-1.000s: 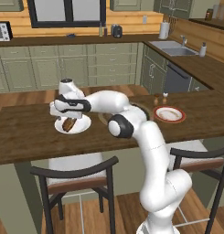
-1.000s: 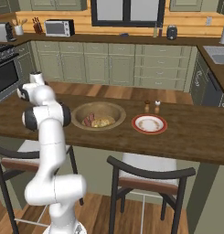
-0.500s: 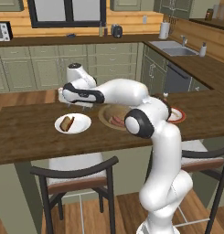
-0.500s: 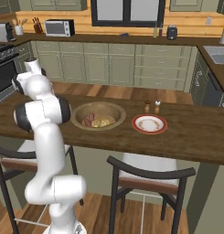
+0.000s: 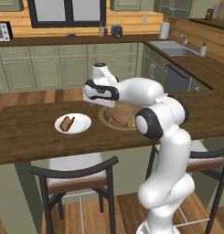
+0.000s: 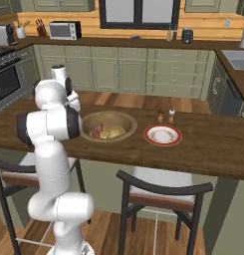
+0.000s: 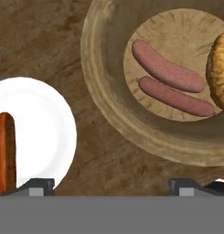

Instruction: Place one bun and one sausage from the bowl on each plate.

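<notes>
With the white plate (image 5: pixel 81 124) served, we had swung our wide-open, empty gripper (image 7: pixel 111 185) back toward the bowl (image 7: pixel 104 114) for the red-rimmed plate (image 6: pixel 163 135).

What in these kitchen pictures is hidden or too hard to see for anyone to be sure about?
- Gripper: hand view shows just the fingertips; they're wide open, but the rest is out of its view.
- Bun in the bowl: cut off by the right edge of the hand view.
- Food on the white plate: cut by the left edge there; small in the left base view.
- Red-rimmed plate: contents too small, right base view.
</notes>
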Motion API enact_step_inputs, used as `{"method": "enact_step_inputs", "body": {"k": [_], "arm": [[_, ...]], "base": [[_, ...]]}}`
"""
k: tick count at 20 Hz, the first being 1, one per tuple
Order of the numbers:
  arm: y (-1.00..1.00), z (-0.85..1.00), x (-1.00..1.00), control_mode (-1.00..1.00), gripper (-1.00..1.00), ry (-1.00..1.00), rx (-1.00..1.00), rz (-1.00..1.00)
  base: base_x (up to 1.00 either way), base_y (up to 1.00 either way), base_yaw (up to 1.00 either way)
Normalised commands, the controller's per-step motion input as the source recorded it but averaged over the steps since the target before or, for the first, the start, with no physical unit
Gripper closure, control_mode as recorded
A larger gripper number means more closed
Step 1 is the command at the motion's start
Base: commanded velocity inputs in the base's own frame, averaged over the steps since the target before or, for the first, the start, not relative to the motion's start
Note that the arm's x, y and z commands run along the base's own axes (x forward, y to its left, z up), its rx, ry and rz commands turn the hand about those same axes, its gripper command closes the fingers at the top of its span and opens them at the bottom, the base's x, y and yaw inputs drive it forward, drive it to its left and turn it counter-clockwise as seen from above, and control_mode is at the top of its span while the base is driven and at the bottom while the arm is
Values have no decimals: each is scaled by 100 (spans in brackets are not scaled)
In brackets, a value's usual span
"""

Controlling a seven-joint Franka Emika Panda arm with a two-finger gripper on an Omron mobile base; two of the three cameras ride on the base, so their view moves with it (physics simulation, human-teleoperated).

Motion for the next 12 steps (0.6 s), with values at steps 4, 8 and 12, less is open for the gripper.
{"method": "enact_step_inputs", "body": {"k": [4, 8, 12], "arm": [[-100, -13, 15, -100, -100, 24, 0, -17], [-100, -26, 11, -100, -100, 25, 0, -16], [-100, -33, 5, -100, -100, 17, -2, -8]], "base": [[0, 0, 0], [0, 0, 0], [0, 0, 0]]}}
